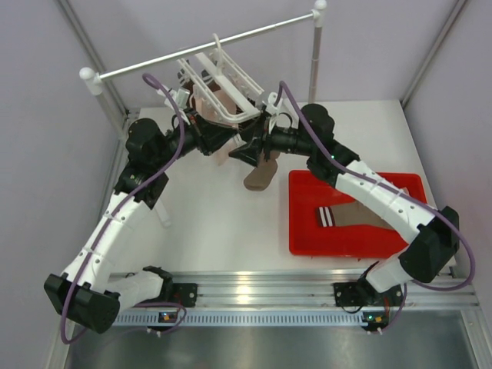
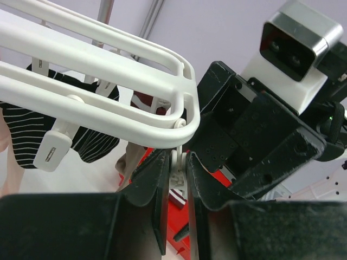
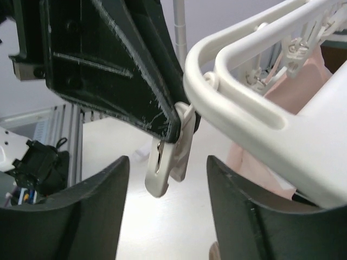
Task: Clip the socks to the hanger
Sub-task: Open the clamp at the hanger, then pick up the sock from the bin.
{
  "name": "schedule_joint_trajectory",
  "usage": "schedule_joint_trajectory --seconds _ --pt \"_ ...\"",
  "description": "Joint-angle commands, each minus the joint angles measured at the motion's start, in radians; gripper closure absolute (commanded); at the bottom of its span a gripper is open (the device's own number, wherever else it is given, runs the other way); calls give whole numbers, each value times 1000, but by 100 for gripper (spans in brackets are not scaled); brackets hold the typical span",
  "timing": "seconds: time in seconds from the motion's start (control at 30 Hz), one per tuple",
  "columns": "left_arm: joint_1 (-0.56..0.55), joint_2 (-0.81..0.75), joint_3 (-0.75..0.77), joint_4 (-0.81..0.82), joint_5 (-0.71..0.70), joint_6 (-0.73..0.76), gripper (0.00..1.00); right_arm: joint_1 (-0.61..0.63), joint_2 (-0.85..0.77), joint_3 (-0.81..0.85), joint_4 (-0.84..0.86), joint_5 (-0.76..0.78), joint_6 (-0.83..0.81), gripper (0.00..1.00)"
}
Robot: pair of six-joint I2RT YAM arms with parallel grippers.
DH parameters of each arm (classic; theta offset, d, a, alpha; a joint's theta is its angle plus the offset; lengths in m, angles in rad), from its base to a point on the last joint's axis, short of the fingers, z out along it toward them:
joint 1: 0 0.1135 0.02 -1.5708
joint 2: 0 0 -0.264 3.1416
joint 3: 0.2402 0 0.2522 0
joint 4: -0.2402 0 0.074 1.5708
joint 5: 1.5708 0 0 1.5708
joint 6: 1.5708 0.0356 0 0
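The step in hand looks like opening a clip for the next sock. The left end effector (image 2: 175, 157) is pinched together on the corner clip (image 2: 179, 189), which dangles from the near corner of the hanger (image 2: 108, 116). The hanger hangs from the rail (image 1: 231, 38) at the back of the tabletop (image 1: 223, 223). The right end effector (image 3: 167, 173) has its fingers spread apart with nothing between them, the clip hanging just ahead of the gap. To do this well, the left should press high on the clip's tabs so the mouth gapes, and hold it firm so the frame does not swing. The right then needs a sock by its cuff, fed well into the mouth before the squeeze is let go. A taupe sock (image 1: 260, 175) shows just below the right arm's tip. Whether it hangs or lies on the tabletop cannot be told from above, and the right wrist view cuts it off. Another striped-cuff sock (image 1: 354, 217) lies flat in the red tray (image 1: 346, 247). Dark striped cuffs (image 2: 27, 127) and pink socks (image 3: 303, 86) already hang from the frame. The arms hide a small part of the hanger from above, so the free clips cannot be counted, and whether the clip's mouth is actually open is hard to make out.
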Motion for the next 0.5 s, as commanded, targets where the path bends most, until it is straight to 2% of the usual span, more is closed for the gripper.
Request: schedule_joint_trajectory --seconds 0.0,0.1,0.23,0.27,0.33,0.43,0.47 --pt "2 1 16 50 -27 -69 100 -6 -54 14 -17 27 -27 40" --pt "3 -4 7 48 -36 -89 100 -29 -92 -1 -63 40 -39 34" --pt "2 -7 -5 48 -41 -98 100 -131 -149 -29 -227 -5 -70 27" --pt "2 -7 -5 48 -42 -98 100 -158 -163 -41 -247 -24 -82 19" --pt "2 -8 -12 48 -44 -98 100 -234 -209 -84 -334 -69 -124 12" --pt "2 -11 -18 50 -44 -98 100 -326 -278 -141 -453 -118 -284 7" --pt "2 -12 -18 53 -44 -98 100 -343 -291 -171 -568 -123 -429 7"
